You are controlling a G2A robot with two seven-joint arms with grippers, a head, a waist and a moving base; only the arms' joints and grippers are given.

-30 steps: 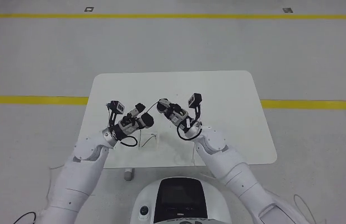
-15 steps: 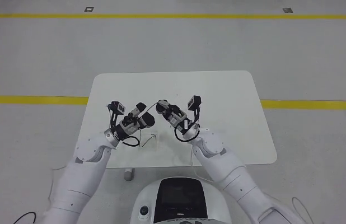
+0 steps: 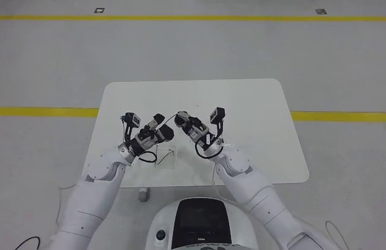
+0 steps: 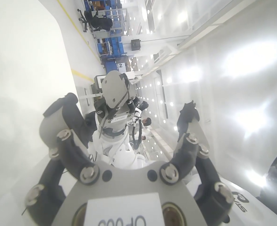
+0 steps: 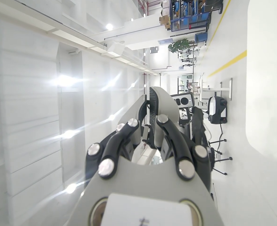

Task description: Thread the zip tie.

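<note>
Both arms are up over the middle of the bench (image 3: 255, 100), end effectors nose to nose! The right end effector (image 5: 150, 92) is clamped tight on the zip tie (image 5: 154, 109), with the black ribbed strip pinched between its closed jaws and held up off the bench. The left end effector (image 4: 129, 105) is spread wide, gripping nothing, and faces the right one just beside it. From the left wrist, the tie shows as a thin dark line slanting across the right end effector's grey tip.

Right hand (image 5: 150, 90) clamps zip tie (image 5: 149, 99) (black).
</note>
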